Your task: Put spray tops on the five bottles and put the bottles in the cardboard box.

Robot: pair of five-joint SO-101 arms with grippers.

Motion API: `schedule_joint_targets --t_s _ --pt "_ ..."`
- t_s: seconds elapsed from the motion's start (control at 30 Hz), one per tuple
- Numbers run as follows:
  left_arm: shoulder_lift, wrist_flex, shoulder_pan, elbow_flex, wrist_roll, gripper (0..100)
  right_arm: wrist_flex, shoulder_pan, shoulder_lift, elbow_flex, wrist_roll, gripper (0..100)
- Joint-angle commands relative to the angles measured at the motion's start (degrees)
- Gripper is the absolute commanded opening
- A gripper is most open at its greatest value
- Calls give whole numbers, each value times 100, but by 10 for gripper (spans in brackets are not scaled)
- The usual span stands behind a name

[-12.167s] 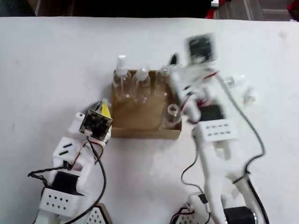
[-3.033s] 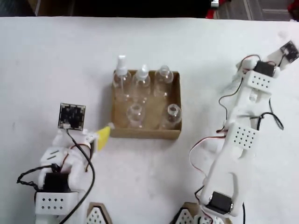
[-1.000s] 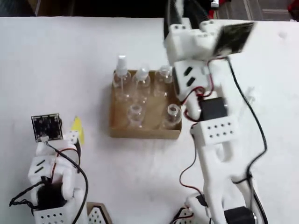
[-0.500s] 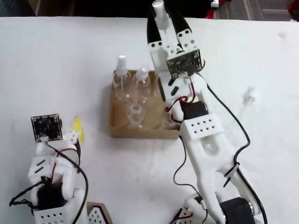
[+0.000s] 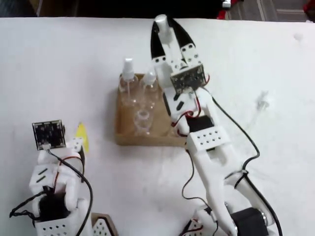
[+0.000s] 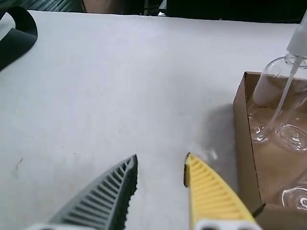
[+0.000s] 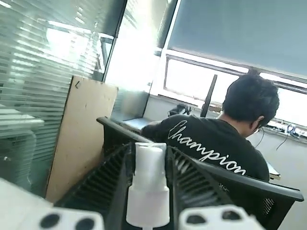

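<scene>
My right gripper (image 5: 165,28) hangs above the far rim of the cardboard box (image 5: 147,140), pointing up and away, shut on a white spray top (image 5: 161,20). In the right wrist view the spray top (image 7: 147,191) stands between the black fingers (image 7: 194,184). Two bottles with spray tops (image 5: 129,73) (image 5: 149,81) stand in the box's back row, and an open bottle (image 5: 142,118) in front. The right arm hides the box's right side. My left gripper (image 6: 160,163) rests open over bare table left of the box (image 6: 242,143), with nothing between its fingers.
A small loose spray part (image 5: 263,101) lies on the white table to the right. The left arm's base (image 5: 54,196) sits at the near left. A capped bottle (image 6: 283,81) stands in the box's far corner in the left wrist view.
The right arm has swung left and lowered over the box's right side, keeping the spray top held up. The left arm has stayed where it was.
</scene>
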Motion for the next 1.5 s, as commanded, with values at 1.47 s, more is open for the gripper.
schedule_joint_targets --t_s 1.47 --pt "-40 -88 -48 -44 -53 154 -1121 971 1464 -782 -3138 16"
